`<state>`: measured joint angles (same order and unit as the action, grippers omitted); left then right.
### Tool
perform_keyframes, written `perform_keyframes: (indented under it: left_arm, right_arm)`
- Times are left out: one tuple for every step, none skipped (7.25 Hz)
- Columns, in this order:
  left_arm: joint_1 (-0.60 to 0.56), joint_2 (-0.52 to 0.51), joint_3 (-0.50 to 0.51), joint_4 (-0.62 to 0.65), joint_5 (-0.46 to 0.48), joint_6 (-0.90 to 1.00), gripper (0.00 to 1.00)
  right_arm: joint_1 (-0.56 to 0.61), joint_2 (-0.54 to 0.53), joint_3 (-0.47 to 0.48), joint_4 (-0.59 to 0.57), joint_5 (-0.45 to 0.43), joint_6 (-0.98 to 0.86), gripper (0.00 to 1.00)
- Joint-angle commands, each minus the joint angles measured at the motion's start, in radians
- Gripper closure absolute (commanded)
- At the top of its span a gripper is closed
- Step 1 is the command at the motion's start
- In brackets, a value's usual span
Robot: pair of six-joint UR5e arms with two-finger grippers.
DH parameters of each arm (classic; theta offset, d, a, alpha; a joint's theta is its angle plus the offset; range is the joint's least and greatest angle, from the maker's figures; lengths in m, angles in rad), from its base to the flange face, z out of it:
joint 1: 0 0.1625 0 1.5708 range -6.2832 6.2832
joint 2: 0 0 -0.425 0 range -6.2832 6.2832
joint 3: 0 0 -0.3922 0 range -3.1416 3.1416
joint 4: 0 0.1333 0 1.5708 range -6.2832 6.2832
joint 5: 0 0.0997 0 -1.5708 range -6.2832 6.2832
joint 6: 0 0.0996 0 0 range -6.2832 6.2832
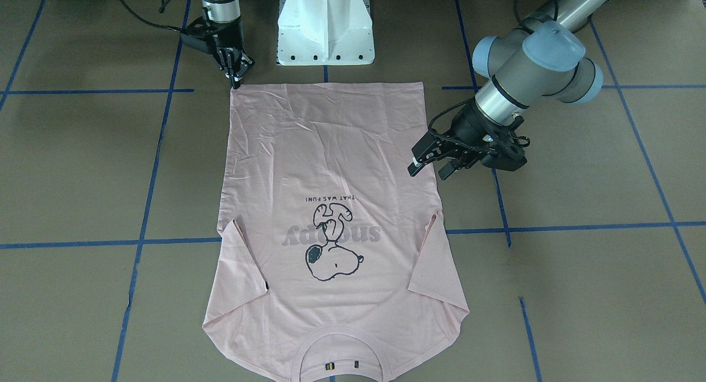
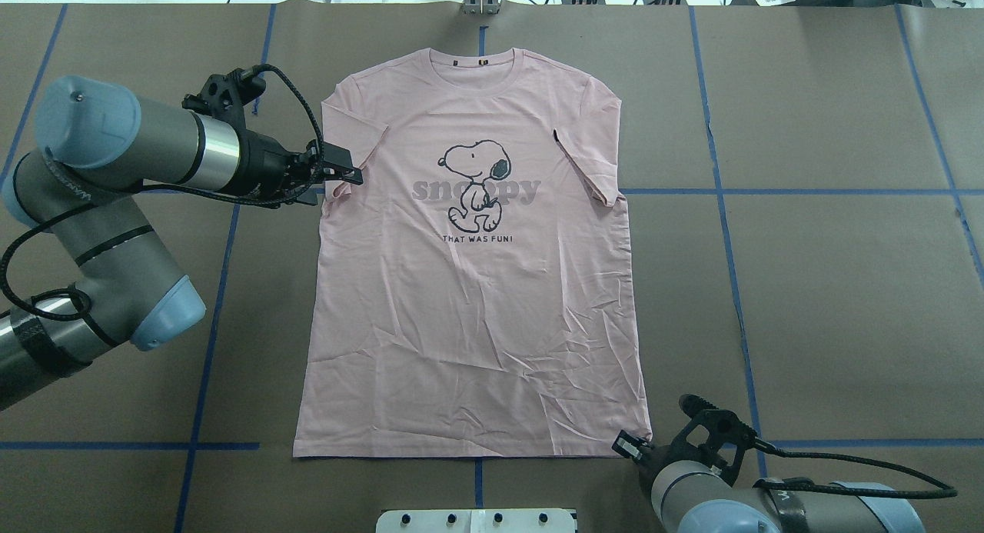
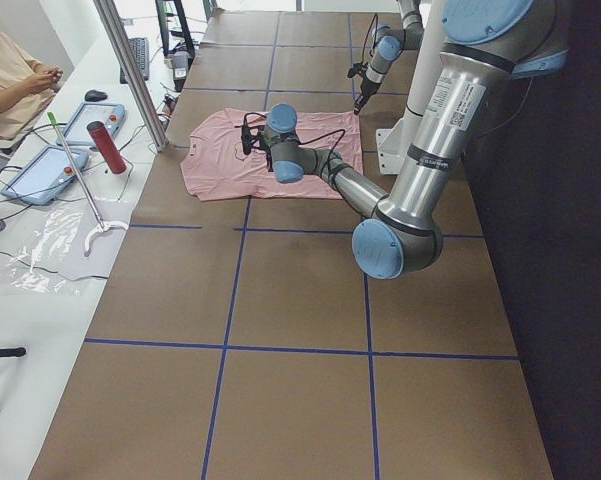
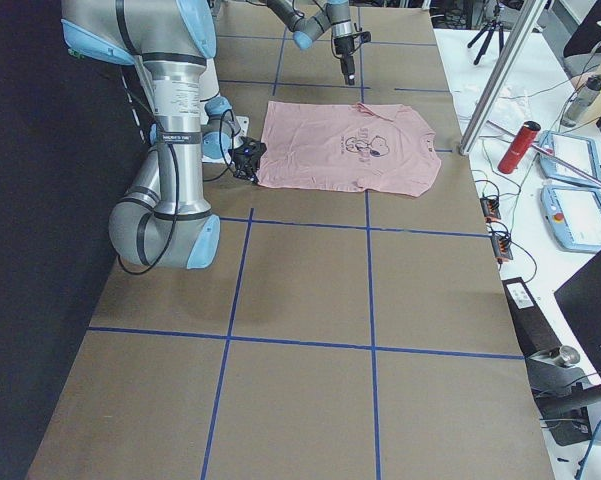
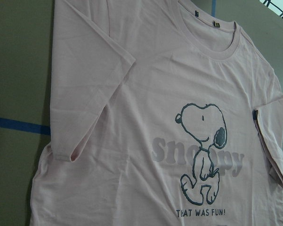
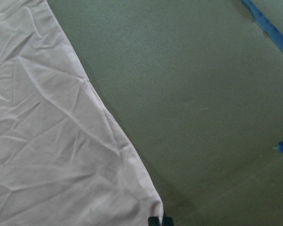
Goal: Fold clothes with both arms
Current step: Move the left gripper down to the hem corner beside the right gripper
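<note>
The light pink T-shirt (image 2: 477, 302) lies flat on the brown table with the Snoopy print up, collar at the far edge and hem toward the robot's base. My left gripper (image 2: 340, 181) hovers open well above the shirt's side, close to the sleeve (image 5: 84, 103); in the front-facing view its fingers (image 1: 417, 162) stand clearly apart. My right gripper (image 1: 236, 82) is down at the hem corner on my right. In the right wrist view its fingertips (image 6: 154, 220) are together on that corner of the T-shirt (image 6: 47, 141).
The white pedestal base (image 1: 325, 29) stands just behind the hem. Blue tape lines (image 2: 723, 210) cross the table. A side bench holds tablets and a red bottle (image 3: 107, 147), with a seated person (image 3: 10, 70) and a metal post (image 3: 130, 70) beside it.
</note>
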<state>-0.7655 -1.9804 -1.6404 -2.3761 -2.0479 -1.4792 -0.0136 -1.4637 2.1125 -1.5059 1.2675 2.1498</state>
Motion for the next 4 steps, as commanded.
perform_keyframes:
  left_arm:
    - [0.046, 0.03, -0.042, 0.008, 0.094, -0.083, 0.12]
    - [0.186, 0.139, -0.126, 0.015, 0.302, -0.154, 0.12]
    - [0.286, 0.249, -0.221, 0.017, 0.378, -0.224, 0.01]
    - [0.351, 0.321, -0.292, 0.05, 0.39, -0.303, 0.05]
  right_arm:
    - [0.001, -0.003, 0.029, 0.0, 0.001, -0.005, 1.0]
    - [0.001, -0.004, 0.05, 0.0, 0.004, -0.005, 1.0]
    - [0.003, -0.003, 0.052, 0.0, 0.006, -0.005, 1.0]
    - [0.003, -0.001, 0.052, 0.0, 0.007, -0.005, 1.0]
